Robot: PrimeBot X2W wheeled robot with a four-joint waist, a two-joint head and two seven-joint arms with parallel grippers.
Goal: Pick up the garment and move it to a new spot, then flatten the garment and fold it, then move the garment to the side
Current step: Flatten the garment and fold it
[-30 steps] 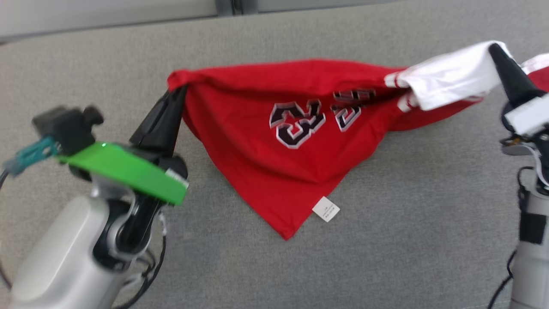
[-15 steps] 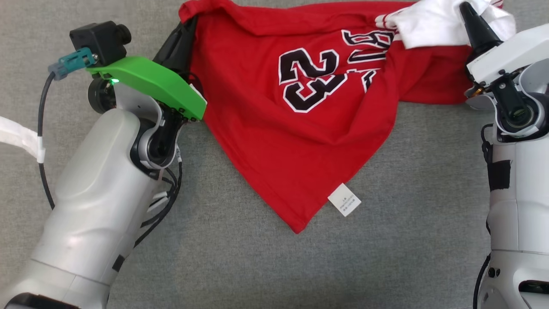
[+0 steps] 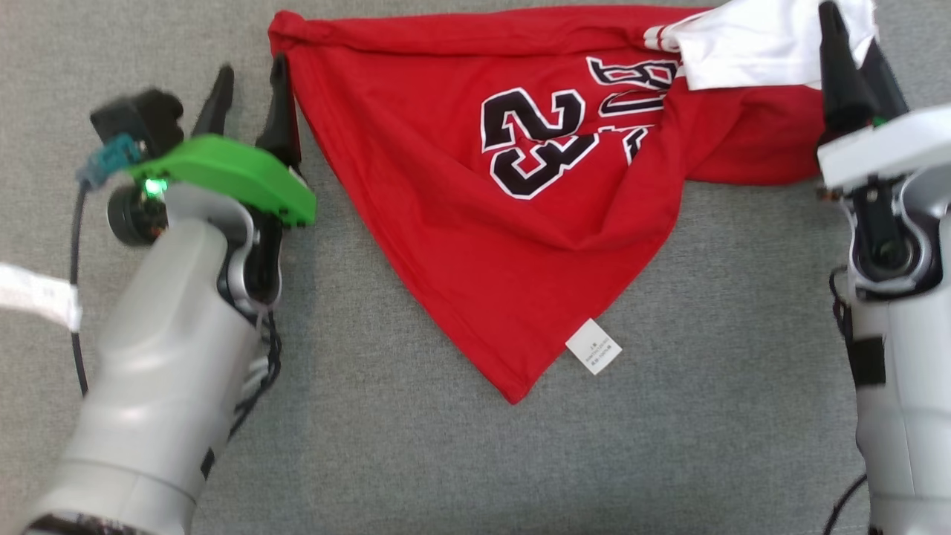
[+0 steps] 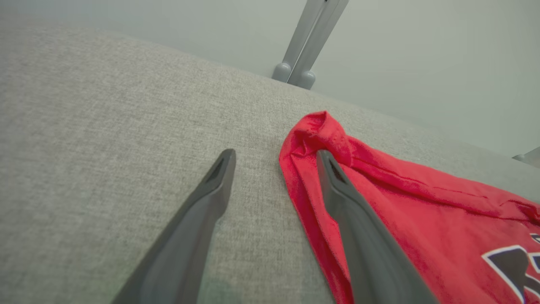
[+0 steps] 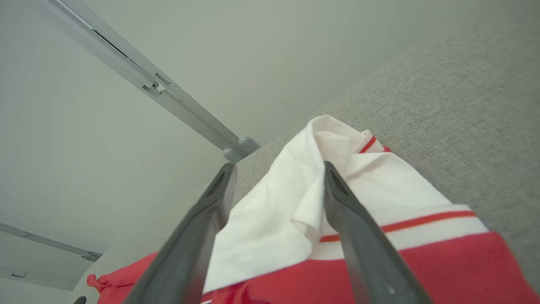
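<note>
1. Presently, the red garment (image 3: pixel 475 245) lies spread on the grey cloth surface (image 3: pixel 706 416).
2. Left gripper (image 3: pixel 249 82): fingers parted, holding nothing, at the garment's left corner.
3. Right gripper (image 3: pixel 848 33): fingers parted, straddling the white sleeve (image 3: pixel 743 44).

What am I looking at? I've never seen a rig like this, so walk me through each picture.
This is a wheeled robot with two arms, each ending in a two-fingered end effector. The head view looks down from its head: the left end effector and right end effector flank a red number 23 jersey on a grey fabric surface, white sleeve at the right, care label near its lower point. Each wrist view looks along that arm's own fingers. Both end effectors are open, so nothing is held: the left sits at the jersey's red corner, the right straddles the white sleeve.
</note>
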